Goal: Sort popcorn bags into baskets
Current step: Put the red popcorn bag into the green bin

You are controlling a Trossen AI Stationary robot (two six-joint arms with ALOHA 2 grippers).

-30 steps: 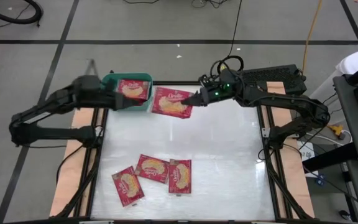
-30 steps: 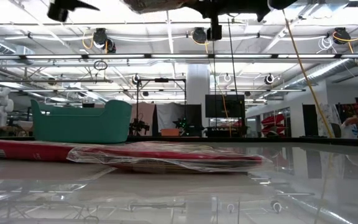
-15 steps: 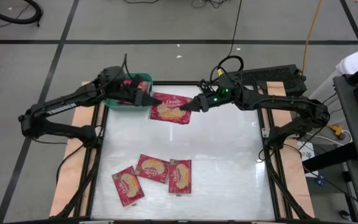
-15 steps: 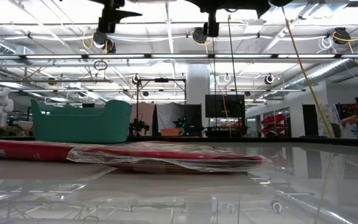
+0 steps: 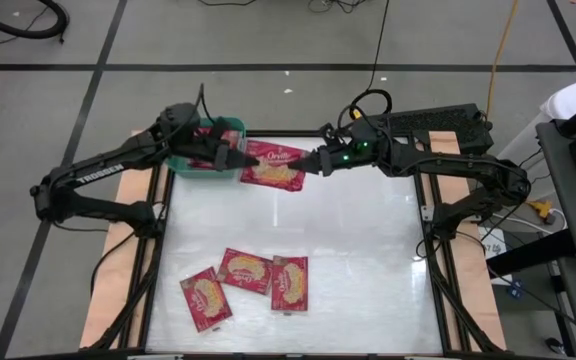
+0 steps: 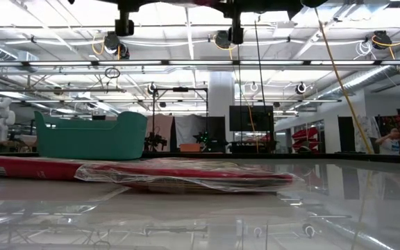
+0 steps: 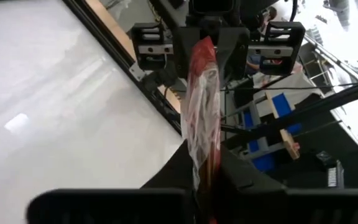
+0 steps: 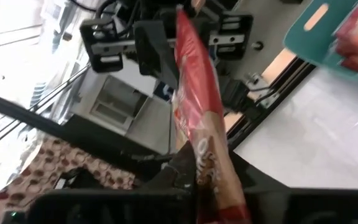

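High view: one popcorn bag (image 5: 274, 166) hangs in the air between the two grippers, just beside the teal basket (image 5: 180, 162) at the table's far left corner; the left gripper (image 5: 238, 160) pinches its basket-side edge and the right gripper (image 5: 314, 163) pinches the opposite edge. A further red packet (image 5: 211, 143) lies inside the basket, behind the left jaws, and three loose bags (image 5: 249, 280) lie flat on the white table (image 5: 358, 260), well apart from both grippers. Low view: the basket stands at the far left, a flattened bag in clear wrap lies on the glossy surface, both grippers barely showing at the upper edge. Left wrist view: the bag runs edge-on from this arm's closed fingers (image 7: 240, 179) straight to the other gripper's. Right wrist view: the same bag — clamped in the near fingers (image 8: 178, 167), held at its far end by the opposing jaws.
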